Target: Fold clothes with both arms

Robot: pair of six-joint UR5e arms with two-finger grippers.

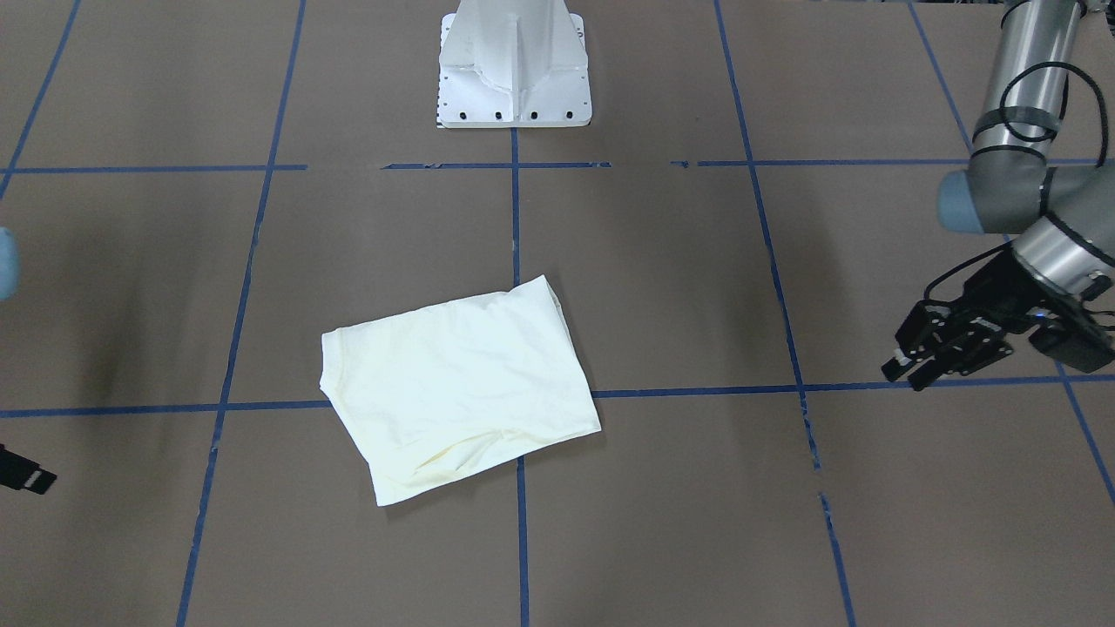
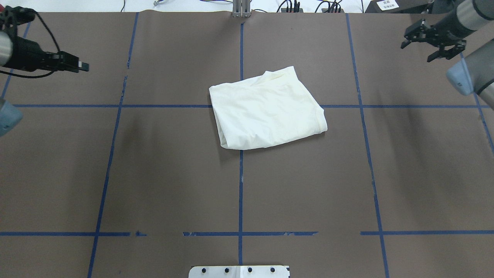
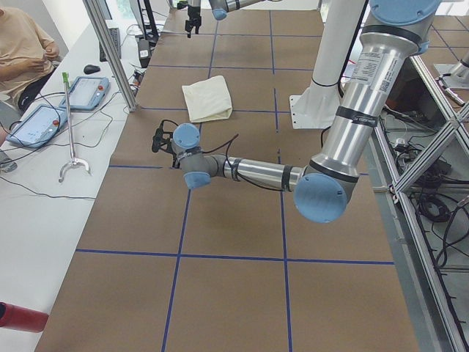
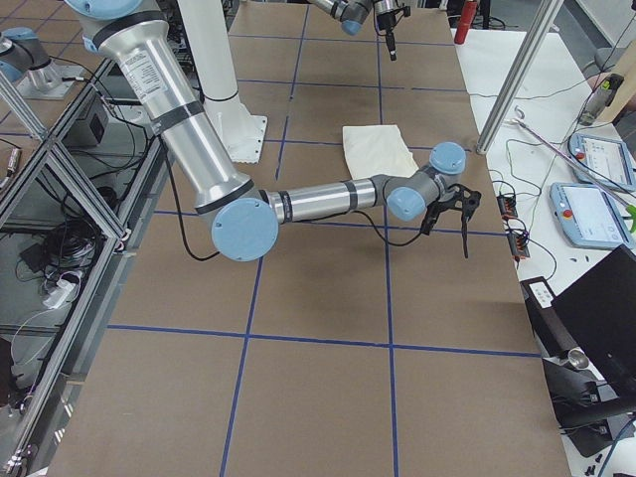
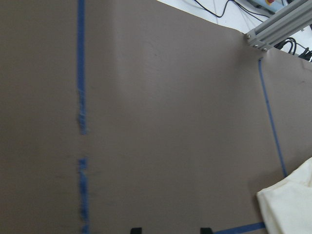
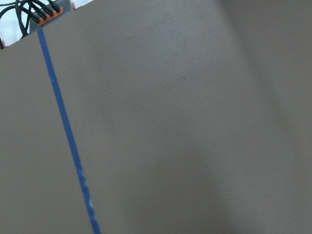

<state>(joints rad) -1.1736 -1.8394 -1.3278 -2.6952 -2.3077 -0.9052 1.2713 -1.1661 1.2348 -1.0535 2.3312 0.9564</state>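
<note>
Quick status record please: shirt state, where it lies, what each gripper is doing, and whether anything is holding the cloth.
shirt: cream T-shirt, folded into a compact rectangle, plain side up, no print showing
position: middle of the table, over a crossing of blue tape lines
left gripper: open, empty, off to one side of the table
right gripper: open, empty, off at the opposite side
contact: neither gripper touches the T-shirt

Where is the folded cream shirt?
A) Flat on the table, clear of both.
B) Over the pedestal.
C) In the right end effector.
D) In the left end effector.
A: the shirt lies on the table; the left end effector and right end effector hover empty, far aside.
</note>
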